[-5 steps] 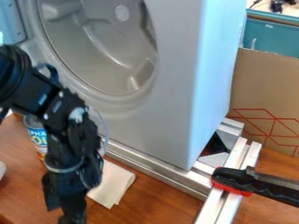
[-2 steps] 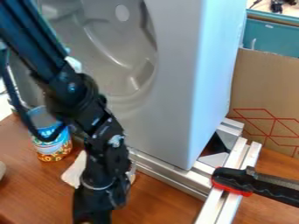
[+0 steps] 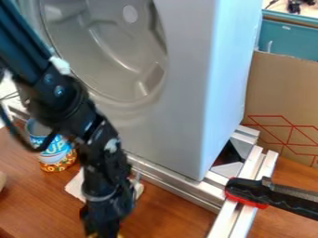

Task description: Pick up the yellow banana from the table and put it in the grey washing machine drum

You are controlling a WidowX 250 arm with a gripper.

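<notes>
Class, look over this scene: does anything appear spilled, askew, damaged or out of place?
Nothing clearly stands out: no spill shows, the can stands upright, and the clamp sits on the metal rails.

A teal cabinet (image 3: 288,39) stands behind brown cardboard (image 3: 279,93) (red lines across it).

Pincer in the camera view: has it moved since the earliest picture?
Yes: the pincer is now further right in the view, nearer the black-and-red handle.
</notes>
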